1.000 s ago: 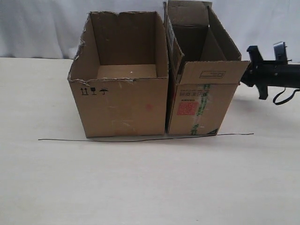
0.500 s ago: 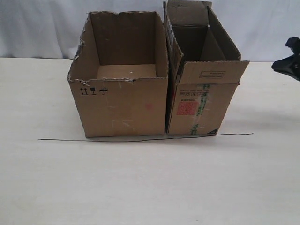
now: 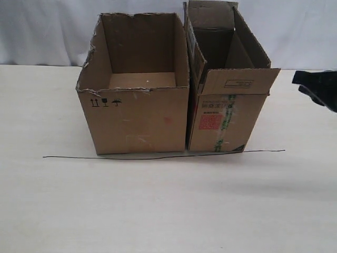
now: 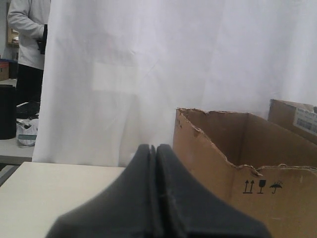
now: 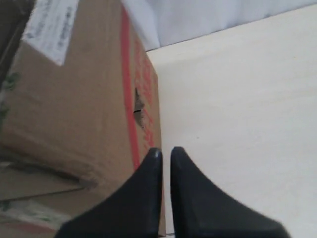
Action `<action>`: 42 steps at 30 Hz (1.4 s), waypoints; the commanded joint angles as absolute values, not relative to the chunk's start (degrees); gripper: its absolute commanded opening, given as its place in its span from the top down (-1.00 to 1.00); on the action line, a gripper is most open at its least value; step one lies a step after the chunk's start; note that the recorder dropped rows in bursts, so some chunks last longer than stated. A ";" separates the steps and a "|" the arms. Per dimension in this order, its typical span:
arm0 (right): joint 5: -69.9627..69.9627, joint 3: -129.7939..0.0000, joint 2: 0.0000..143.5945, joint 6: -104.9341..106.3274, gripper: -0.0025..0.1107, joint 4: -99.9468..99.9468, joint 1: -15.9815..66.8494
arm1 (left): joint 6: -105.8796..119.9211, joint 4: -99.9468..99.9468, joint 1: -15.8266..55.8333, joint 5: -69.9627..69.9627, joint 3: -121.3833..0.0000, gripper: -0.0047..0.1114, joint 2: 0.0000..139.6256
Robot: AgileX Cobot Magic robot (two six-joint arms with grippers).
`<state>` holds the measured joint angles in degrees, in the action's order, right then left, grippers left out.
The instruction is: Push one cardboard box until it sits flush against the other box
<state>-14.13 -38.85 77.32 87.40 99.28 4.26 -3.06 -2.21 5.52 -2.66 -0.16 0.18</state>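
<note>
Where the cardboard box (image 3: 226, 113) stands toward the tabletop's (image 3: 168, 211) far edge, its side wall meets the other box (image 3: 137, 118), front corners together. Bare tabletop runs out to the right and near edges. Right hand (image 5: 166, 151), by the right edge: fingers nearly together, thin slit between, gripping nothing. Left hand (image 4: 152, 148): fingers pressed together, holding nothing.
</note>
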 commanded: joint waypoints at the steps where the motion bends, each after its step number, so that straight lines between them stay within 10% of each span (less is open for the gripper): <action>1: -8.79 -35.35 71.74 89.88 0.87 99.95 9.35 | -3.34 -2.12 6.04 -3.18 0.00 0.92 0.00; 42: -10.39 -30.67 45.63 88.98 0.87 99.95 11.55 | -3.34 -2.24 6.04 -3.18 0.00 0.92 0.00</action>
